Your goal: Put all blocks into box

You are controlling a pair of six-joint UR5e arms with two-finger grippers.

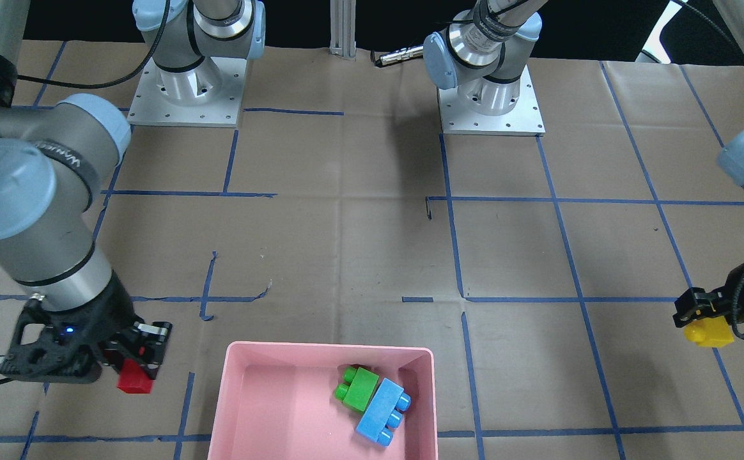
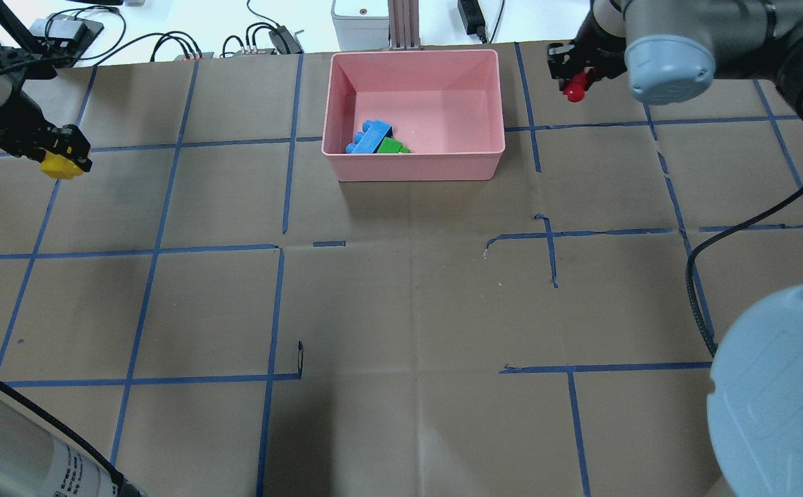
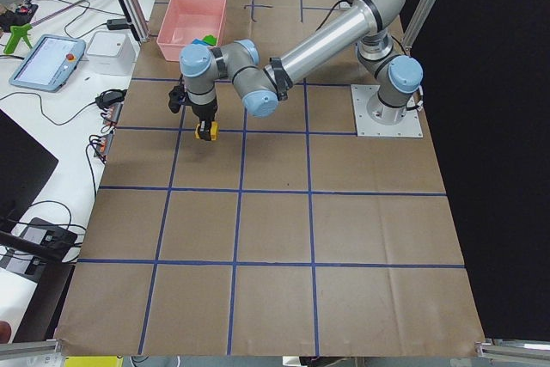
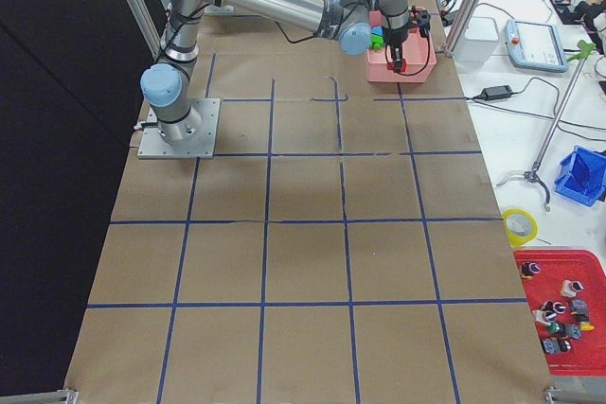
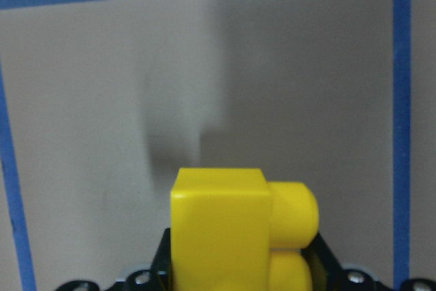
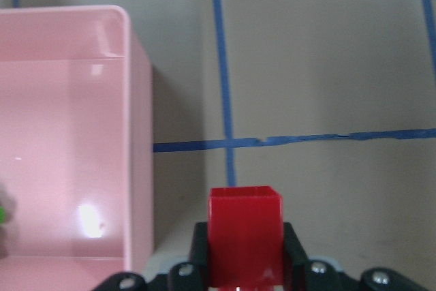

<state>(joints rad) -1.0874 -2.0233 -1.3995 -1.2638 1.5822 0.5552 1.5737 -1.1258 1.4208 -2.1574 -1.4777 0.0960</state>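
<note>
The pink box point(image 2: 415, 162) stands at the table's far middle; it also shows in the front view point(image 1: 244, 396). A green block point(image 1: 359, 388) and a blue block point(image 1: 381, 412) lie in it, touching. My left gripper point(image 2: 60, 155) is shut on the yellow block point(image 2: 58, 166) above the table, far left of the box; the block also shows at the bottom middle of the left wrist view point(image 5: 231, 230). My right gripper point(image 2: 574, 79) is shut on the red block point(image 2: 574, 88) just right of the box, above the paper. The right wrist view shows the red block point(image 6: 245, 233) beside the box's wall point(image 6: 139, 161).
Brown paper with blue tape lines point(image 2: 291, 141) covers the table. Cables and small devices point(image 2: 187, 45) lie beyond the far edge. The two arm bases point(image 1: 490, 102) stand at the robot's side. My right arm's elbow point(image 2: 781, 393) looms at the near right.
</note>
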